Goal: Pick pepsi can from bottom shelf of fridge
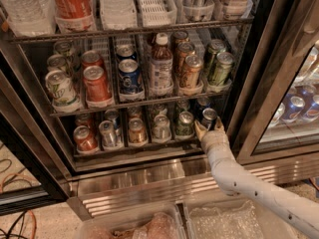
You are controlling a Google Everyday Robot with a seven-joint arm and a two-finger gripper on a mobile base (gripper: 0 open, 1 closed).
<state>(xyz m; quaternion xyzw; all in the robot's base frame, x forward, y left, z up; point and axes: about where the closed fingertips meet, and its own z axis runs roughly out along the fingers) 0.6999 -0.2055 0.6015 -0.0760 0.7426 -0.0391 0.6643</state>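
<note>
The fridge (149, 178) stands open in front of me. Its bottom shelf (124, 151) holds small cans in lanes. The pepsi can (209, 116), dark blue with a silver top, stands at the front of the rightmost lane. My gripper (209, 127) is at the shelf's front right, on a white arm that comes up from the lower right. It is open, with one finger (199, 129) on each side of the can's lower part. The gripper hides the can's base.
A green can (185, 123) stands just left of the pepsi can. The middle rack above holds a bottle (161, 66), a brighter blue can (129, 76) and green-and-silver cans (222, 68). The black door frame (256, 88) is close on the right. Clear bins (219, 223) lie below.
</note>
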